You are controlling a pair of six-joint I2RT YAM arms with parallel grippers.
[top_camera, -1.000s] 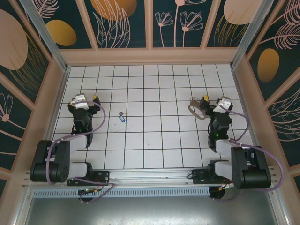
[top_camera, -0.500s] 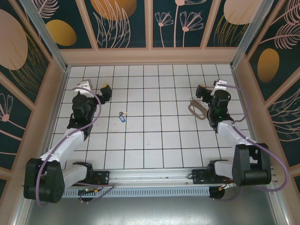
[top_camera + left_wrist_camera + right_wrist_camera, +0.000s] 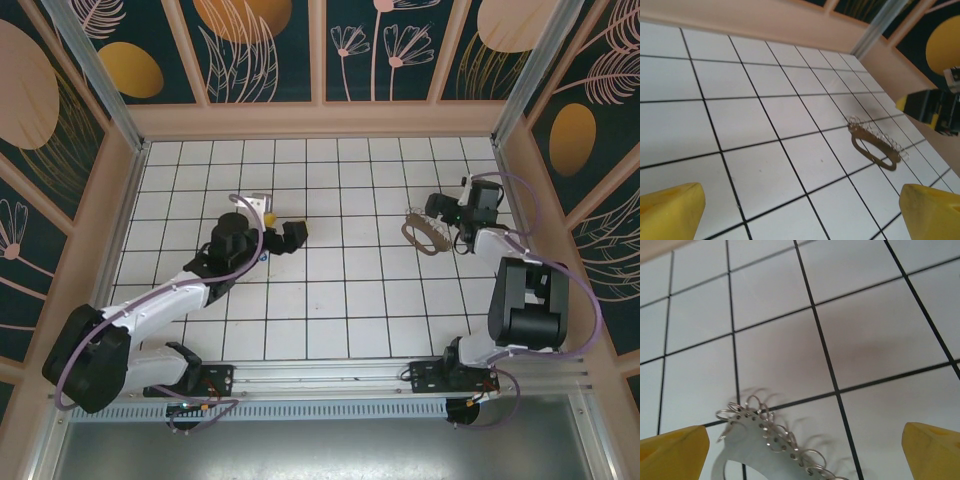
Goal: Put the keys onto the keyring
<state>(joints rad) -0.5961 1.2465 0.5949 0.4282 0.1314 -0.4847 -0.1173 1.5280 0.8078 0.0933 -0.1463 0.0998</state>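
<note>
Spanning worktop [image 3: 330, 300]: white tiles, bare between the two hands, so each has wide room to swing toward the other.
Rim [image 3: 320, 118]: raised wood closes the worktop on all sides but the near one. It runs near the right hand's outer side, likely the tightest spot, and its far side lies well beyond both hands.
Left arm [image 3: 160, 300]: stretched low and inward, apparently to bring its hand over the key's patch.
Left hand [image 3: 282, 228]: fingers spread wide, nothing between them. It faces across the open tiles toward the keyring.
Right hand [image 3: 447, 218]: fingers wide apart and empty, poised just above the keyring, probably lined up to lift or steady it.
Keyring [image 3: 421, 232]: flat on the worktop just ahead of and below the right hand, between its yellow fingertips [image 3: 672, 447] in the wrist view. Small wire loops line one edge. It lies well ahead of the left hand.
Key [image 3: 263, 256]: a blue sliver just behind the left hand, under its wrist and mostly covered. Grasping it seems to call for drawing back.
</note>
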